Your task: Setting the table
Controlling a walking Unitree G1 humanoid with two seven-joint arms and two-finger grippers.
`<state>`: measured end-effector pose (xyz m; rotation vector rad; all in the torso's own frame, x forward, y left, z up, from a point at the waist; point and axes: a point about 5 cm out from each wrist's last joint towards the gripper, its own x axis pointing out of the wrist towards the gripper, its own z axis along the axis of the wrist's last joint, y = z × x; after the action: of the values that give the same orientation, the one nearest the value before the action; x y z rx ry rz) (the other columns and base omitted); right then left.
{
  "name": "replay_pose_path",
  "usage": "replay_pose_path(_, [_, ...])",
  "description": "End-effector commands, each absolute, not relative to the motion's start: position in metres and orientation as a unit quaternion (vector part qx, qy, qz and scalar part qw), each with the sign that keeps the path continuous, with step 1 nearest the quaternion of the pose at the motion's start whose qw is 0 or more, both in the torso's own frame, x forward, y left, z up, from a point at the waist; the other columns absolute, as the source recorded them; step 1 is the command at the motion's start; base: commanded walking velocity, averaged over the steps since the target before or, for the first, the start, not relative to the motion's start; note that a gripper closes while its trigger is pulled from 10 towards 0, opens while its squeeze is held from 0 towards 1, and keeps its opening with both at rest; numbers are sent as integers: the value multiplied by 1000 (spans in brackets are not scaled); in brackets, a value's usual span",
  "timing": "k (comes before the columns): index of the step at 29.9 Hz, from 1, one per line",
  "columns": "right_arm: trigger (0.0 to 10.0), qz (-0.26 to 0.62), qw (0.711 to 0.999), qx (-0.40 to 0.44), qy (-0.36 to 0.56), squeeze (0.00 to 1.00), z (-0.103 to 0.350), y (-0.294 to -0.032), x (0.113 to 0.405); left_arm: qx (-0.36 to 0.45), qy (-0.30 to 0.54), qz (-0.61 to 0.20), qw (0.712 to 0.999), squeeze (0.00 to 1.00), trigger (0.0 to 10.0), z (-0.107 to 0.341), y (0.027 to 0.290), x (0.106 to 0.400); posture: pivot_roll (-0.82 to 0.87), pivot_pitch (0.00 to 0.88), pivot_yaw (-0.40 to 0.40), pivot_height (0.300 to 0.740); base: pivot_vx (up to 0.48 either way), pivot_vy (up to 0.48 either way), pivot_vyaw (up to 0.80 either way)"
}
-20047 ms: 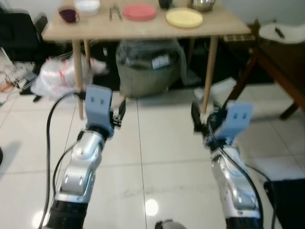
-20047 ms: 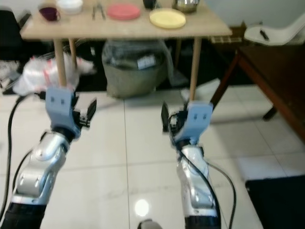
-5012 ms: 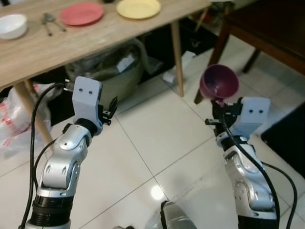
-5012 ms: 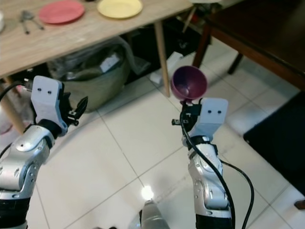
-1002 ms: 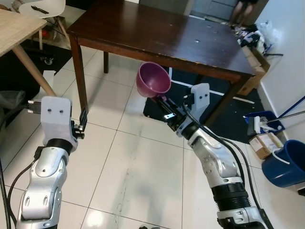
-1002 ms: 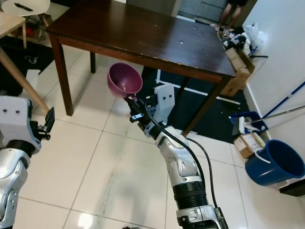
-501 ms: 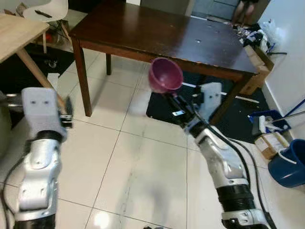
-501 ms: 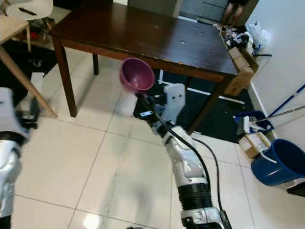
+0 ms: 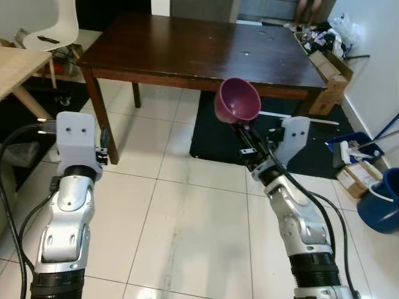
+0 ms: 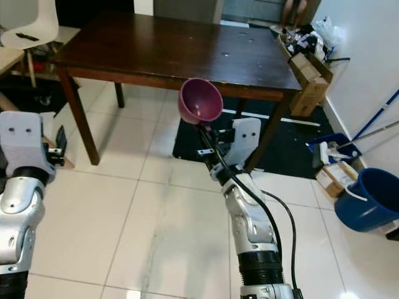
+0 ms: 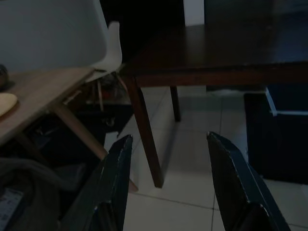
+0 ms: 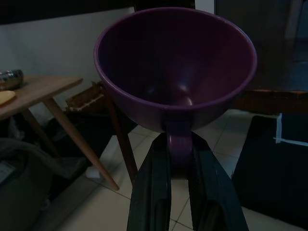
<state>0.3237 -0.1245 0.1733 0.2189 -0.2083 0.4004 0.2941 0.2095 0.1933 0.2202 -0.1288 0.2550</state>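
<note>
The right gripper (image 9: 242, 132) is carrying a purple cup (image 9: 237, 100) at centre frame, its fingers (image 12: 156, 190) pinching the cup's handle from both sides, with the cup raised in the air just short of the dark table's near edge. The left gripper (image 11: 168, 183) is hanging at 9 o'clock with its fingers spread and nothing between them. The step in hand appears to be transport of the cup to the dark table (image 9: 187, 43), which is standing at 12 o'clock. The next move likely calls for lifting the cup clear of the table edge and lowering it upright onto the top. A black mat (image 9: 215, 134) is lying under the table. At 3 o'clock a blue bucket (image 10: 368, 202) and boxes (image 10: 333, 174) are crowding the floor. At 10 o'clock a light wooden table (image 9: 15, 68) and a white chair (image 9: 47, 25) are standing.
</note>
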Motion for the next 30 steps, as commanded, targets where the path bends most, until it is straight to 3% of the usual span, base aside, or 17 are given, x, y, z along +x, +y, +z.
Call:
replay_pose_path(1, [10000,202,968,100,-107,0,175,-125,323,109,-56,130,984,0,10000,189,209,294,15,5,-14,740,480,0,0])
replay_pose_path(30, [10000,210,968,91,-103,0,175,-123,322,103,-58,119,986,0,10000,187,197,300,-6,14,-14,740,480,0,0])
